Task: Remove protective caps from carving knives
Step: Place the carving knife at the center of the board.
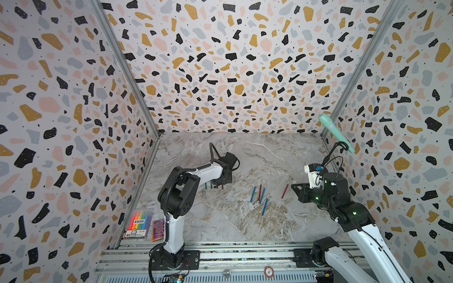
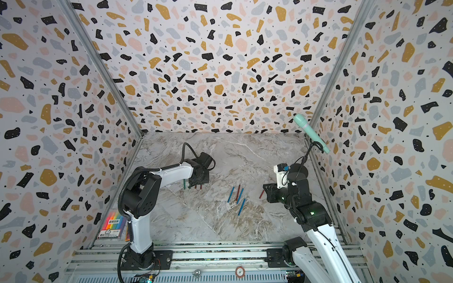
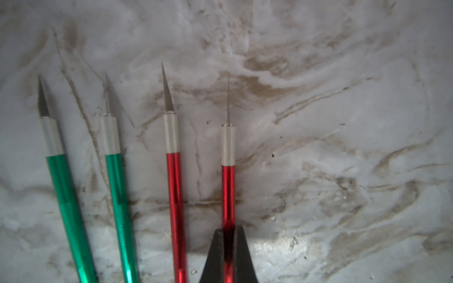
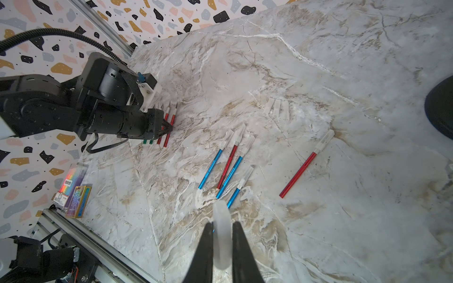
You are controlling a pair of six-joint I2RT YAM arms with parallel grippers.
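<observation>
In the left wrist view my left gripper is shut on a red carving knife with a bare needle-thin blade. Beside it lie another red knife and two green ones, all with bare blades. My right gripper is shut on a translucent white cap, raised above the table. Mid-table, three blue knives and a red one lie capped, and a lone capped red knife lies to their right. Loose caps rest further back.
A rainbow pen pack and a small card box sit at the front left corner. A mint-green microphone stands on a stand at the back right. The aluminium rail runs along the front.
</observation>
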